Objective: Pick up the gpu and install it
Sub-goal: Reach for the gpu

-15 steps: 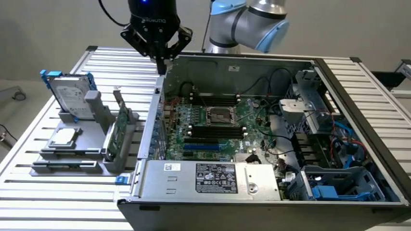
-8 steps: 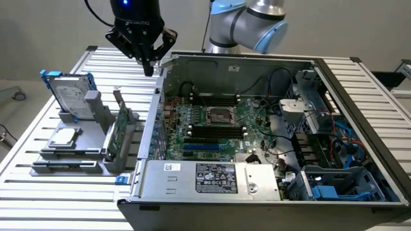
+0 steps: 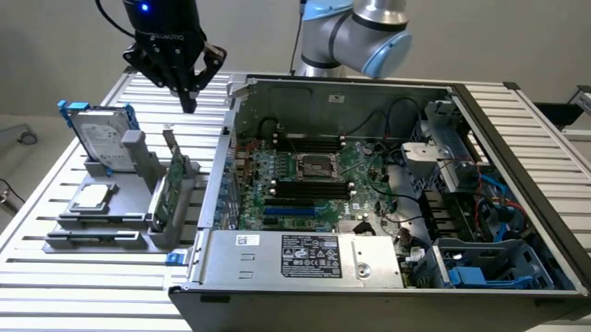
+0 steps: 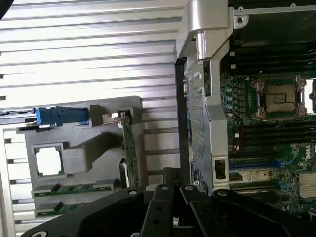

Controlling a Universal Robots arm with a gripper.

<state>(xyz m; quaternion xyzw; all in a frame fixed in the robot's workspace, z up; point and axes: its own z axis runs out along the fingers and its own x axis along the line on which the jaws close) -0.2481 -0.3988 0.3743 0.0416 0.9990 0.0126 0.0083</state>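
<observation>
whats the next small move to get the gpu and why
Probably open the hand before anything else. It hangs shut and empty in the air, above and apart from the gpu, which stands on edge in the grey holder. Shut fingers could not straddle the card's thin top edge, so going down as it is would likely just knock the card.

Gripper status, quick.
Gripper: shut, holding nothing, hanging above the gpu, which stands upright in the gray rack.
</observation>
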